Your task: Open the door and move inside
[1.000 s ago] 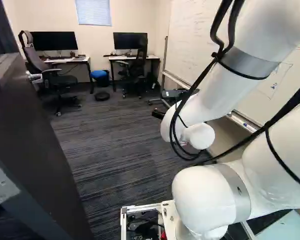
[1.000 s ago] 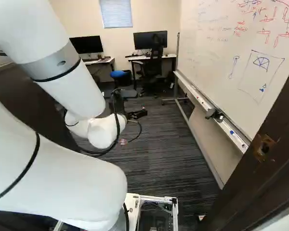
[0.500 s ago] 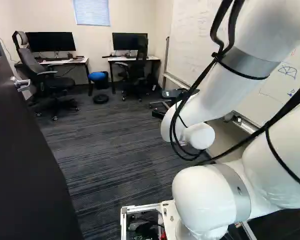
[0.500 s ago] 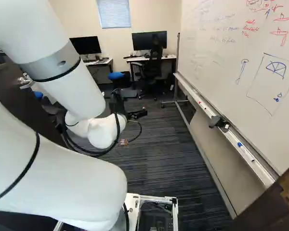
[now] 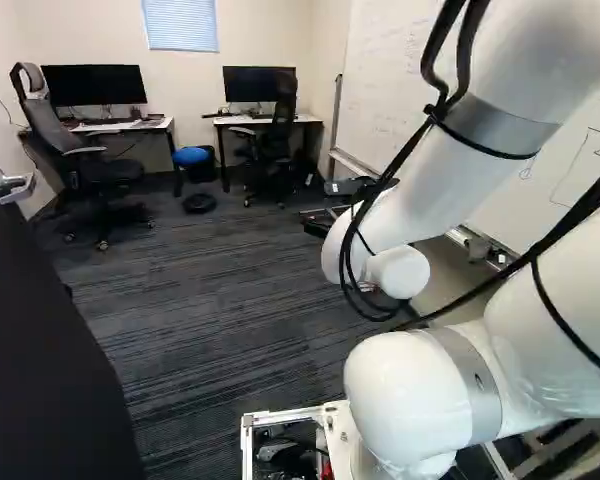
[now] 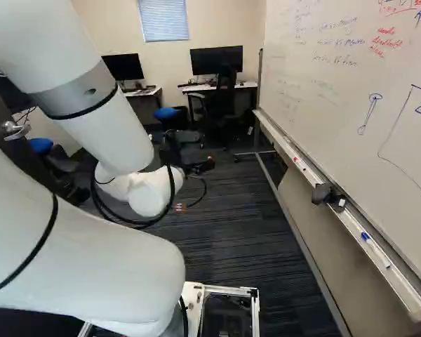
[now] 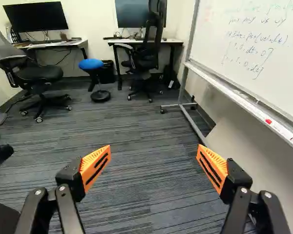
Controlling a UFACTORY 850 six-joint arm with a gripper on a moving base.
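Observation:
The dark door stands swung open along the left side of the left base view, its metal lever handle near the left edge. In the right base view the same handle shows left of my arm. My gripper points forward into the room, past the wrist. In the wrist view the gripper is open, its orange pads wide apart with nothing but carpet seen between them. It touches neither the door nor the handle.
A wheeled whiteboard with a marker ledge runs along the right. Ahead are two desks with monitors, office chairs and a blue stool. Dark carpet covers the floor.
The base has moved forward: door and handle slide back past the left side, the whiteboard looms larger, and the door frame has left the right base view. The arm holds its pose.

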